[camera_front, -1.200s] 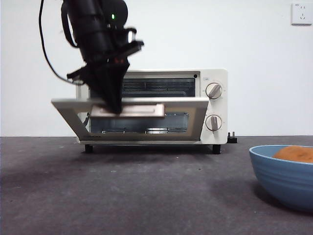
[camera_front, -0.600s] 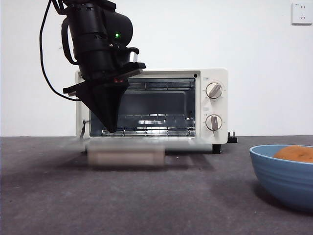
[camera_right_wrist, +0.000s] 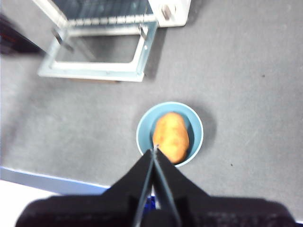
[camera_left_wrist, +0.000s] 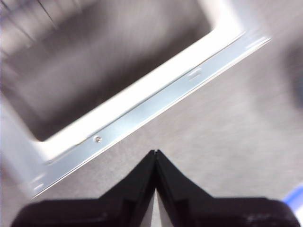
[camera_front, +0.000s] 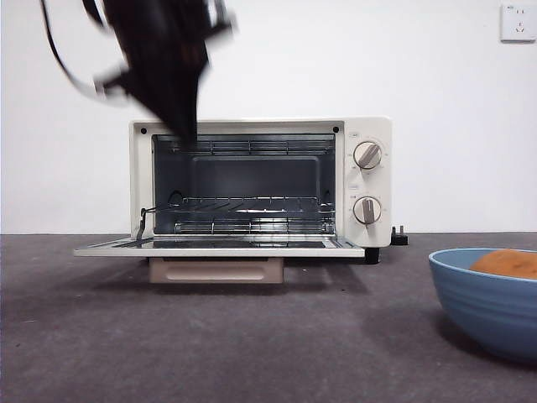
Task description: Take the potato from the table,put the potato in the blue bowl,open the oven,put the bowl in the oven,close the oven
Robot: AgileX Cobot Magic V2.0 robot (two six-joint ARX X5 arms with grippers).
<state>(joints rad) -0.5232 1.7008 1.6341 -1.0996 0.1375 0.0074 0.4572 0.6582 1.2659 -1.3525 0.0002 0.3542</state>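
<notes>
Oven (camera_front: 260, 180) door lying open, potato (camera_right_wrist: 171, 136) in blue bowl (camera_right_wrist: 194, 124), both end effectors pressed together, empty.

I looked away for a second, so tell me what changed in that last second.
The oven door swung down from half open to lying flat and fully open. The left gripper, which was at the door's handle, moved away and rose a little; its fingers are shut. The blue bowl with the potato in it stayed put, with the right gripper above it.
</notes>
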